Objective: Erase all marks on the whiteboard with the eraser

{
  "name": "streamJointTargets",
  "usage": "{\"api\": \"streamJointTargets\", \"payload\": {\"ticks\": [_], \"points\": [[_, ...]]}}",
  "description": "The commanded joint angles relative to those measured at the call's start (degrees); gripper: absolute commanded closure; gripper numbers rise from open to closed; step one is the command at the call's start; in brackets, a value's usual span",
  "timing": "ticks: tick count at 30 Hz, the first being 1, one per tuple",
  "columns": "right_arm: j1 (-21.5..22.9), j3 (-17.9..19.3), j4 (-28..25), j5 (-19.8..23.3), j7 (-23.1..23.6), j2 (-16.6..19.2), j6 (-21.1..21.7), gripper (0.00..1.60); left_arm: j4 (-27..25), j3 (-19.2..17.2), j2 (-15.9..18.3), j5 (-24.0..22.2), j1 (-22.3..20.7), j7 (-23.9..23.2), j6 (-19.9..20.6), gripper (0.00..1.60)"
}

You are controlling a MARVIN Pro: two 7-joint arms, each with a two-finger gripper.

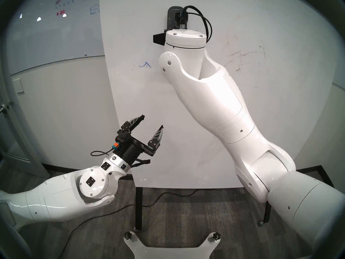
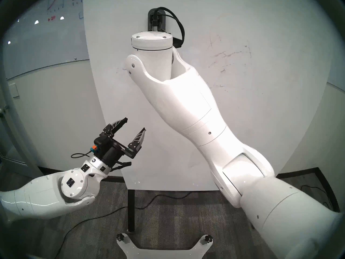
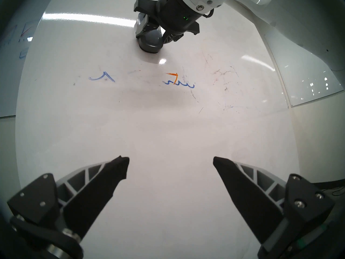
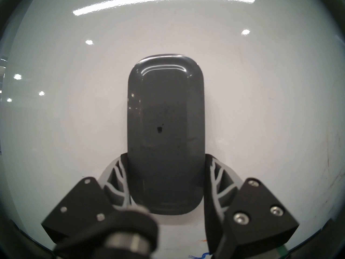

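Observation:
The whiteboard (image 1: pixel 130 38) stands upright in front of me. My right gripper (image 4: pixel 166 155) is shut on the dark grey eraser (image 4: pixel 165 133), pressing it flat to the board near the top (image 1: pixel 171 15). Below the eraser (image 3: pixel 149 41) lie an orange stroke (image 3: pixel 173 75), a blue wavy line (image 3: pixel 183 84) and a blue peak (image 3: pixel 102 78). My right forearm hides the orange and wavy marks in the head views. Faint scratchy smudges (image 1: pixel 242 55) spread to the right. My left gripper (image 1: pixel 153 120) hangs open and empty low on the left, well back from the board.
A glossy glass panel (image 1: pixel 56 28) with red and blue graphs hangs on the wall to the left, and another glass panel (image 3: pixel 308 81) to the right. Thin black legs (image 1: pixel 139 206) hold the whiteboard over carpet, where a black cable (image 1: pixel 158 198) runs.

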Motion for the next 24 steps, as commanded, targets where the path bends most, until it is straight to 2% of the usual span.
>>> {"api": "streamJointTargets", "payload": {"ticks": [1,16,24], "points": [[-4.83,3.04,1.26,0.18,-1.94,5.03,0.71,1.6,-0.52,-0.53,-0.03,0.02,-0.53,0.03,-0.36,0.0],[-10.81,4.3,-3.04,0.42,-1.64,7.92,1.3,1.6,-0.53,-0.51,-0.02,0.01,-0.55,0.04,-0.38,0.0],[-12.6,4.81,-5.38,0.8,-1.21,9.56,2.04,1.6,-0.55,-0.51,0.0,0.0,-0.55,0.05,-0.41,0.0]]}}
